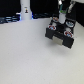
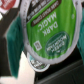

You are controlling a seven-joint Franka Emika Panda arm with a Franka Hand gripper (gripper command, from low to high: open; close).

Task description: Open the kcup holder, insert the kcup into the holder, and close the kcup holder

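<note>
The black kcup holder (image 1: 60, 34) stands at the exterior view's upper right with its drawer pulled out and round pod slots showing. My gripper (image 1: 62, 16) hangs right over the slots at the holder's back. In the wrist view the kcup (image 2: 50, 30), white with a green top reading "Dark Magic", fills most of the frame between my dark fingers (image 2: 15, 47). The gripper is shut on it and holds it just above the holder's black frame (image 2: 55, 75).
Other pale-topped pods sit in the slots (image 1: 68, 24), and one shows under the kcup (image 2: 37, 62). A white bottle-like object (image 1: 25, 10) stands at the back. Blue-edged items (image 1: 7, 19) lie along the back left. The white table (image 1: 25, 55) spreads in front.
</note>
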